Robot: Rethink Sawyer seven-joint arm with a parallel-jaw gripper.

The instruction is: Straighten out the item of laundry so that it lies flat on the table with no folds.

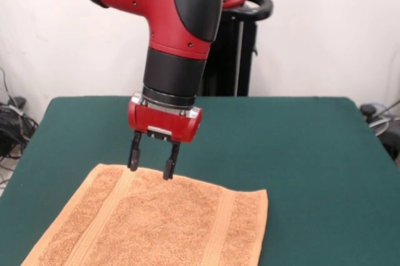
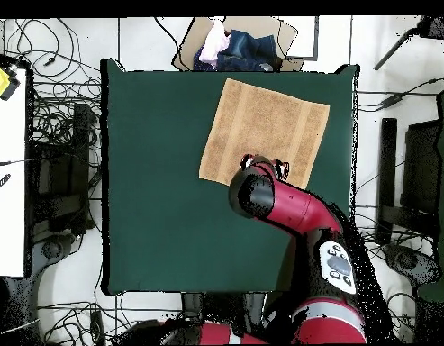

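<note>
Jaws spread apart, nothing between them; gripper [image 1: 150, 168] points down at a slight tilt, its two black fingers [image 1: 134, 153] with tips at or just above the far edge of the towel [image 1: 156, 222], can't tell if touching the cloth. Fingers hang from a red gripper body, above that a black wrist cylinder, then a red elbow-like link that bends off toward the upper left of the front view, so the last segment is somewhat off vertical and the link above it runs roughly level. Overhead view: arm [image 2: 293, 209] reaches from the base at bottom diagonally up-left, black joint cap over the towel's [image 2: 264, 131] near edge, hiding the gripper mostly. Towel orange-tan, spread open and looking flat, no obvious folds, two paler woven bands running along it; turned a bit askew to the table edges. It sits on the green table [image 1: 300, 147], in the overhead view at the top centre-right close to the table's far edge. Cardboard box with clothes [image 2: 236, 47] beyond that edge, cables on floor around
</note>
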